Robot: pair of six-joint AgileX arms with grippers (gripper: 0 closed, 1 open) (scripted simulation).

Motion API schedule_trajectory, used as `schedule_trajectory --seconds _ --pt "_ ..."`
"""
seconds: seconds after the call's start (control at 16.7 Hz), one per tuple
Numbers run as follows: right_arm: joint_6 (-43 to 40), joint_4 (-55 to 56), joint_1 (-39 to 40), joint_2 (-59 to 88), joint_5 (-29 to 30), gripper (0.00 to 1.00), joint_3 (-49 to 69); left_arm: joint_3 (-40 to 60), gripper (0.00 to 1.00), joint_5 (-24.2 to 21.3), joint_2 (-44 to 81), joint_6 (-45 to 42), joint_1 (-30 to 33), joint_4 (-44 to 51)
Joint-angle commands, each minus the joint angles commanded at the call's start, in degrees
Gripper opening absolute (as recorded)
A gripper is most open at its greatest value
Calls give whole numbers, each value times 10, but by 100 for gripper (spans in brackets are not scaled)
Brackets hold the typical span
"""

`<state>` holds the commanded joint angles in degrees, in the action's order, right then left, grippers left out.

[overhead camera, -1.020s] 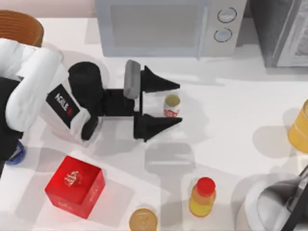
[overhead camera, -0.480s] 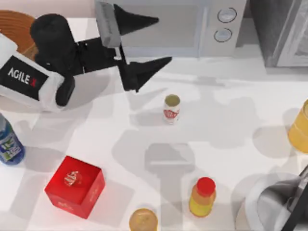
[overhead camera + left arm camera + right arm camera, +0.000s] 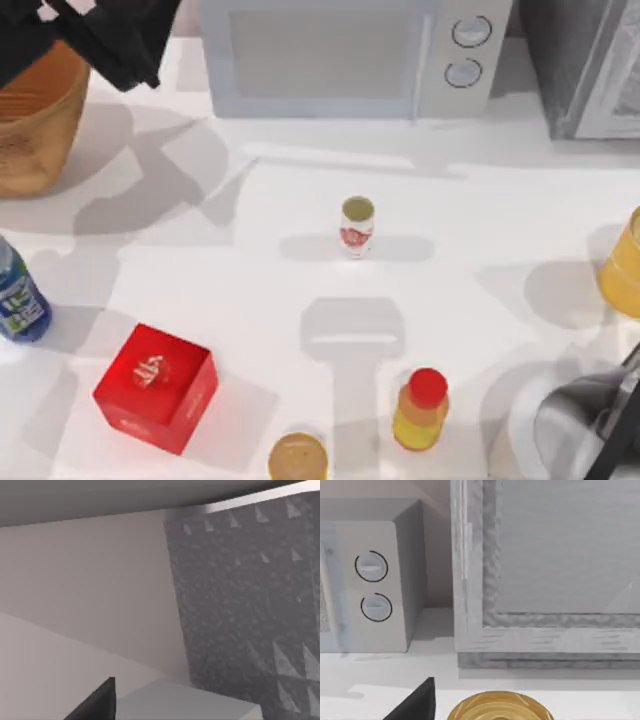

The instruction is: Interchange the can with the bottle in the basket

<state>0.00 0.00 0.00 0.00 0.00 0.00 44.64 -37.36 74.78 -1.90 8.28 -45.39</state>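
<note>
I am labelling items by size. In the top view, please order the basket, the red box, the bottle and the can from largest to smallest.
1. basket, partly cut off
2. red box
3. bottle, partly cut off
4. can

Left arm [image 3: 90,35] high at far-left corner; right arm [image 3: 590,425] parked near-right.

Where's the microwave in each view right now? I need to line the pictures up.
Top view: the microwave stands at the table's back edge, centre, door facing the camera.
Right wrist view: its dial panel shows beside the larger grey appliance.
Left wrist view: a pale grey box top may be it; I cannot tell.
Shared landmark: the two round dials.
</note>
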Motion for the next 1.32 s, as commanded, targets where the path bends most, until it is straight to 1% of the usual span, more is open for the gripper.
schedule_trajectory --seconds 0.18,0.36,0.54,0.72,0.9,1.32 --pt "0 0 0 0 0 100 0 -110 100 99 -248 16 -24 111" --pt "0 0 0 0 0 100 0 -222 100 194 -450 27 -45 226" --pt "0 0 0 0 0 100 0 -325 100 278 -602 29 -63 330" --pt "0 0 0 0 0 100 0 -404 100 340 -699 25 -76 410" --pt "0 0 0 0 0 100 0 -443 100 371 -744 20 -82 450" --pt "0 0 0 0 0 100 0 -444 100 372 -740 19 -82 447"
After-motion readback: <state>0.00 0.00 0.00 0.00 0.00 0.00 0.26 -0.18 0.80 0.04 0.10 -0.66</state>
